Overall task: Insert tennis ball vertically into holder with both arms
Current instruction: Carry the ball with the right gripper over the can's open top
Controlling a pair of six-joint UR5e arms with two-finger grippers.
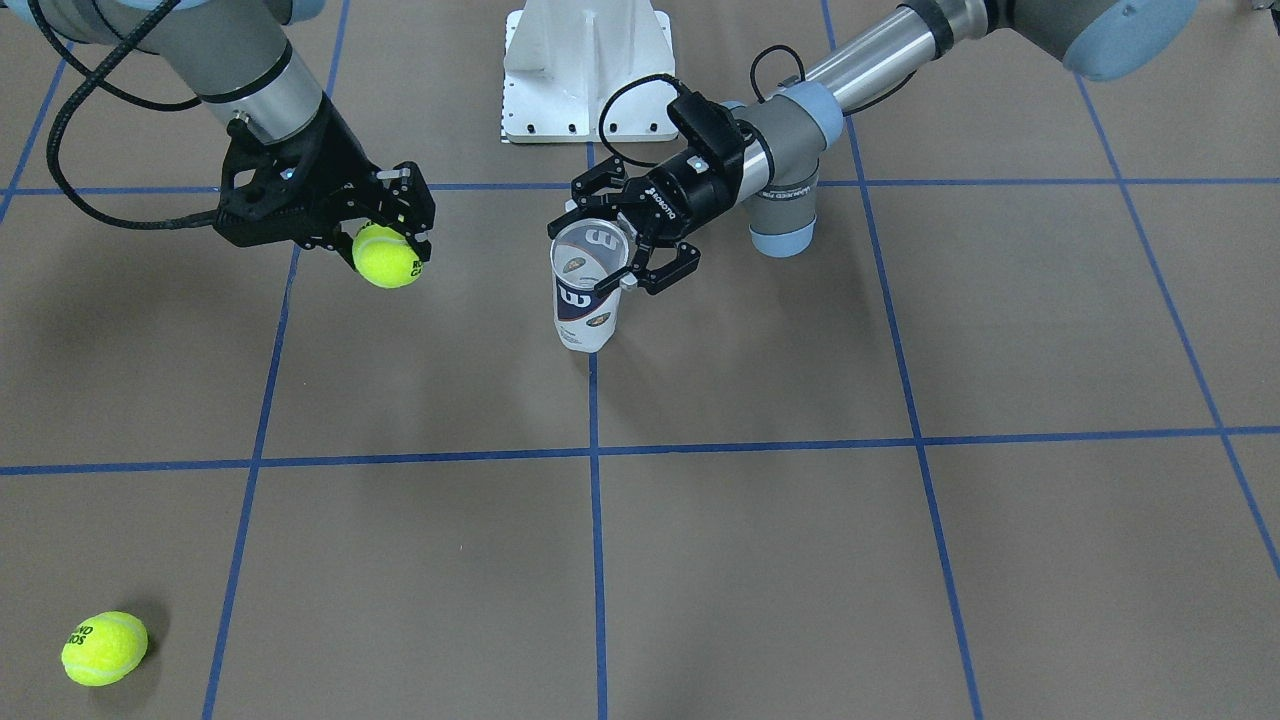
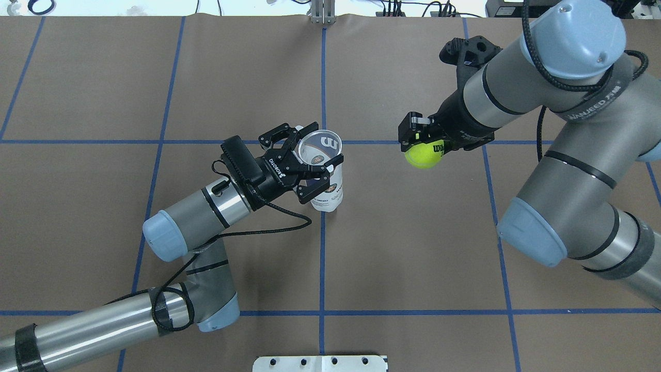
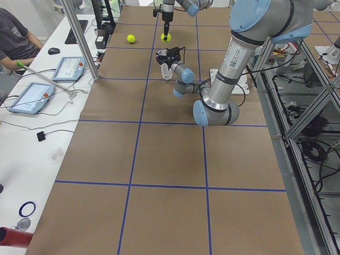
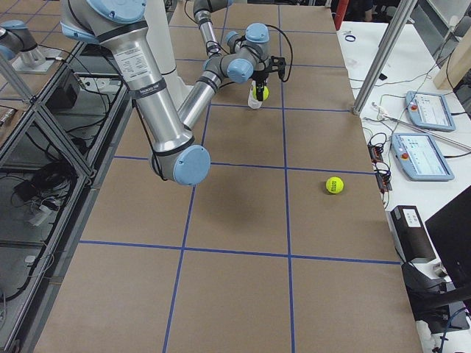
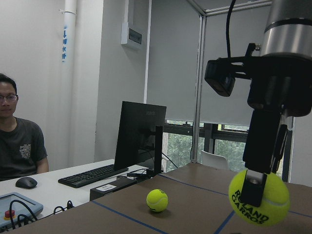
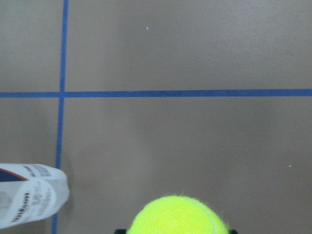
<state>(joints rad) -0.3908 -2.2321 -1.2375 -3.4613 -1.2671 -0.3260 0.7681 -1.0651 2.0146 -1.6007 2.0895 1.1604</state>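
Facing the robot, the left gripper (image 1: 622,248) grips the standing holder (image 1: 585,305) just below its open rim, and the right gripper (image 1: 392,240) pinches a tennis ball (image 1: 388,260) (a second ball (image 1: 104,648) lies well apart). Overhead, the pinched ball hangs clear of the table, apart from the holder's mouth.

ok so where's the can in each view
Front-facing: centre, can in the left tool.
Overhead: centre.
Left: far, top centre, small.
Right: top centre, partly behind the ball.
Left wrist: not in it.
Right wrist: bottom left corner.
Landmark: the ball in the right tool shows in all six.
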